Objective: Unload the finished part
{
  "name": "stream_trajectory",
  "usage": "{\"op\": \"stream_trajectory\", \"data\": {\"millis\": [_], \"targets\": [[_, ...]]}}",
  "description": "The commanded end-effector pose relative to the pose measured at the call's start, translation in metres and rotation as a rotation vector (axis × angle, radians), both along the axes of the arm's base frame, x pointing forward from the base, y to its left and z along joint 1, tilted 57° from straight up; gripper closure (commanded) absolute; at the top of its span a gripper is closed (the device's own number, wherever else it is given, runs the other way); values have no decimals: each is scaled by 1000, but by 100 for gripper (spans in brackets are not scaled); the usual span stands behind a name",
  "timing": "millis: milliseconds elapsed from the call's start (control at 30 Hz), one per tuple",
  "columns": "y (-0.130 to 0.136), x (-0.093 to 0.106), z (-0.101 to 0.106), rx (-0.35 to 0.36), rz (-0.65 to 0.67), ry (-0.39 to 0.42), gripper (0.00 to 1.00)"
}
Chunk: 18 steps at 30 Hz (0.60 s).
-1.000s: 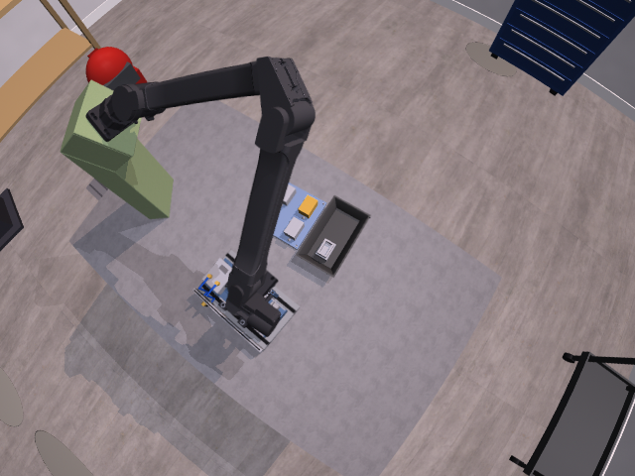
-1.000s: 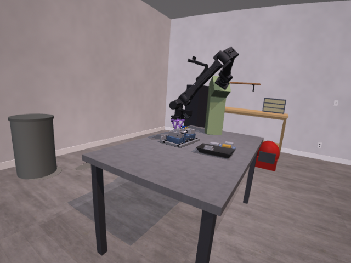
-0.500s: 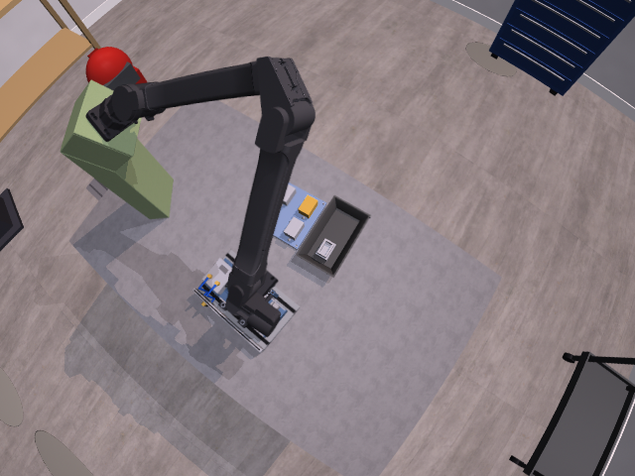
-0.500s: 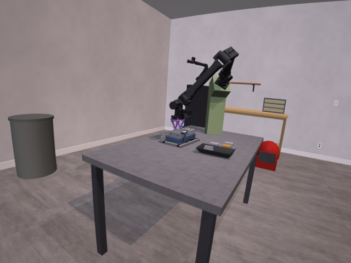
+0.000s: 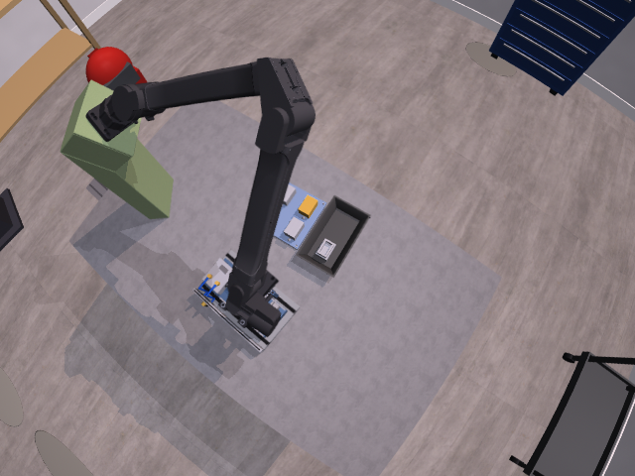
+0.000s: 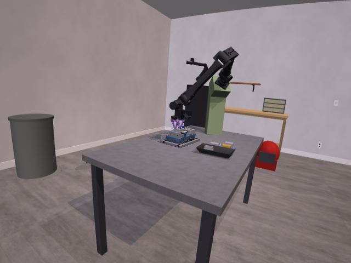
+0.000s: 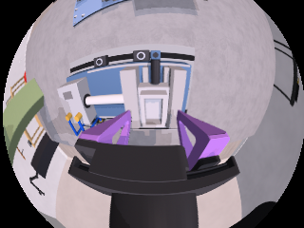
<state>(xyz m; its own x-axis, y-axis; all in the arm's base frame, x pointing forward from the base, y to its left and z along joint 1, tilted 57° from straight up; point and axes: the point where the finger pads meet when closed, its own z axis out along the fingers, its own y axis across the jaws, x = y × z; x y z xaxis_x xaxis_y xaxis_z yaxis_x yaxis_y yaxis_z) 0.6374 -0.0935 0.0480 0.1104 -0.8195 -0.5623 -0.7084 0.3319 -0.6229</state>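
The vise sits on a blue and grey base on the table; it also shows in the exterior view. A light grey part with a pocket sits between its jaws. My gripper hangs just above the vise with its purple fingers open, one on each side of the part and apart from it; it also shows in the exterior view. In the top view the arm hides the part and the fingers. The dark outfeed tray lies to the right of the vise, and a light grey pocketed piece lies on its floor.
A blue pallet with grey blanks and an orange block lies next to the tray. A tall green block stands at the back of the table by the arm's base. A red object sits on the floor beyond.
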Motion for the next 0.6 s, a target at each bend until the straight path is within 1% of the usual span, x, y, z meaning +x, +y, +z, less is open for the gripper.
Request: {"op": "stream_trajectory", "data": {"millis": [0,100,233,367,467,500,567], "targets": [[4,5,4,1,0,-15,36],[4,6,-1,3,-1,-9,36],[4,8,5,0,-1,-19,36],[6,8,-2,3,0,-9,36],[4,8,-2,3,-3,-10,36],[0,8,6,-1,-9,-21,36],[4,9,2,1,-3,-16,36]]}}
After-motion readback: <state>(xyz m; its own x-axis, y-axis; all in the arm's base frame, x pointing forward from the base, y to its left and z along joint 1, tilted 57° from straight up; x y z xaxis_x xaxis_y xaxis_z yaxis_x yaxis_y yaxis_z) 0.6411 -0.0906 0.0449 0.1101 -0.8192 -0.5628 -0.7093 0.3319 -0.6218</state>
